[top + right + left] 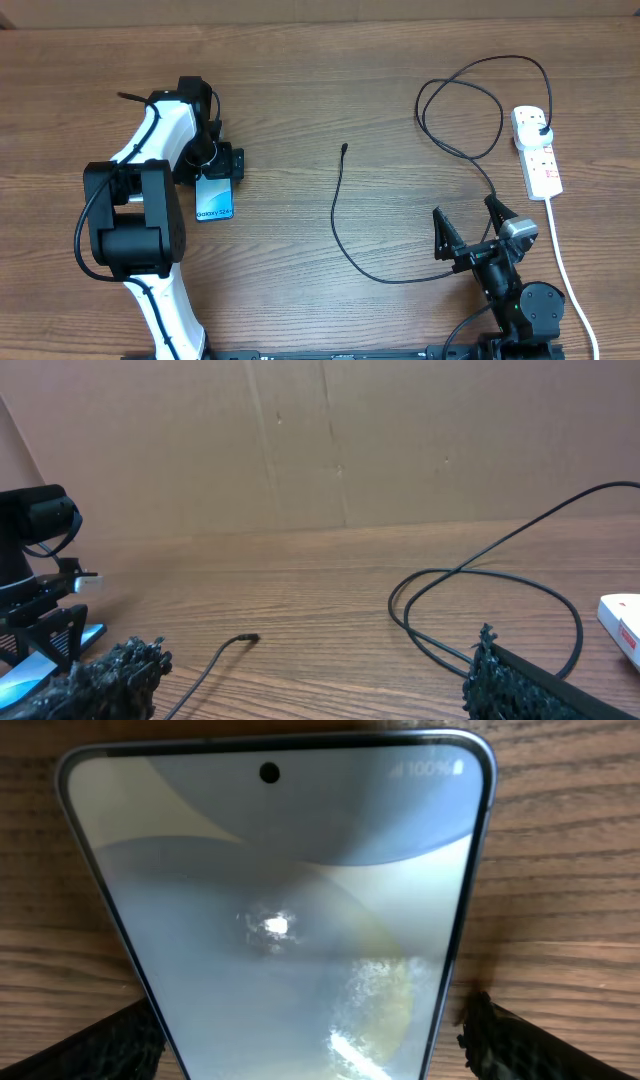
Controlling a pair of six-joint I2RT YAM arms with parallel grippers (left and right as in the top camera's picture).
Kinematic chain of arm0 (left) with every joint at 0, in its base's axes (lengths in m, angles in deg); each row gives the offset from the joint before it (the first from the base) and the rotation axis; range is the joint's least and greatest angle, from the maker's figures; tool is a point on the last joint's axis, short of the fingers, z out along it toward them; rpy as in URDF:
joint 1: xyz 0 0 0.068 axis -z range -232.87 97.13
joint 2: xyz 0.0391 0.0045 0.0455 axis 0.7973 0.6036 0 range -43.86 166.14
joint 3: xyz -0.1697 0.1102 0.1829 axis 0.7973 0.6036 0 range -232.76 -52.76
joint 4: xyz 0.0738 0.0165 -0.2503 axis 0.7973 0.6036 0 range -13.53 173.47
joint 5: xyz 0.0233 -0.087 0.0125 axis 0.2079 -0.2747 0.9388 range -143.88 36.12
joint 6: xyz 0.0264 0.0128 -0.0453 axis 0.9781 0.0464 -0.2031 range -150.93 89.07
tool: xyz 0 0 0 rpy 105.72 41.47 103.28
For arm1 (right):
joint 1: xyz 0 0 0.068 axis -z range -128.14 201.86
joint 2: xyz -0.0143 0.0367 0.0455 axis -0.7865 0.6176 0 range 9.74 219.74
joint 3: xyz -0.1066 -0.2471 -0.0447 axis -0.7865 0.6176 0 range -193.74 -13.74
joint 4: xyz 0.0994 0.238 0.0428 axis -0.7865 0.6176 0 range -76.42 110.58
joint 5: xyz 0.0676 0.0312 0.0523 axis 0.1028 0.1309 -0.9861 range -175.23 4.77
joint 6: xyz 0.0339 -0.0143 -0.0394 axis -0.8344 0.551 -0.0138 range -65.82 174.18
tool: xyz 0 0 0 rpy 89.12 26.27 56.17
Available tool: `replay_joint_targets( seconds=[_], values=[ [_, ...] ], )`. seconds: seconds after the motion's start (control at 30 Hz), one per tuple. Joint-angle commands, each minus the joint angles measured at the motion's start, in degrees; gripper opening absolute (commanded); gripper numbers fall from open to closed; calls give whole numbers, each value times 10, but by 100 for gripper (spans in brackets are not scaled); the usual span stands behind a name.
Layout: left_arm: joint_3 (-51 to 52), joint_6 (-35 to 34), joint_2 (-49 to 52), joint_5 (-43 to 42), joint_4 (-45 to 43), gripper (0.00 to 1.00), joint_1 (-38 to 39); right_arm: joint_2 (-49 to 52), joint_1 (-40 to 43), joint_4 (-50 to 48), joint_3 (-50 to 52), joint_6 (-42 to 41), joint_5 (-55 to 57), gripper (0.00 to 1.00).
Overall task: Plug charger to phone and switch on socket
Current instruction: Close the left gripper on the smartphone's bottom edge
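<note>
The phone (215, 196) lies on the wooden table, its light-blue screen up. It fills the left wrist view (280, 910). My left gripper (219, 163) (310, 1010) is open and straddles the phone's middle, with a thin gap at the right finger. The charger's black cable (335, 215) curves across the middle of the table, its connector tip (344, 148) (248, 639) lying free. Its white plug (541, 130) sits in the white socket strip (535, 152) (622, 620) at the far right. My right gripper (463, 206) (312, 645) is open and empty, above the cable's lower bend.
The strip's white cord (565, 262) runs down the right side toward the front edge. Cable loops (460, 110) (480, 585) lie left of the strip. A cardboard wall (320, 440) stands behind the table. The left arm (150, 200) covers the table's left part.
</note>
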Motion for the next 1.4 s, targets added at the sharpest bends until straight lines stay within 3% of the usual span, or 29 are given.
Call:
replay_joint_targets(
  seconds=[0.0, 0.23, 0.53, 0.93, 1.37],
  values=[
    [31, -8, 5, -4, -3, 97, -3, -6, -3, -3, 6, 0, 0, 100],
    [62, -28, 5, -10, -17, 95, -2, -6, -3, -3, 6, 0, 0, 100],
    [63, -44, 5, -75, -18, 89, 17, -6, -3, -3, 6, 0, 0, 100],
    [63, -103, 5, -76, -33, 89, 100, -6, -3, -3, 6, 0, 0, 100],
    [64, -159, 5, -65, -46, 89, 110, -6, -3, -3, 6, 0, 0, 100]
  ],
)
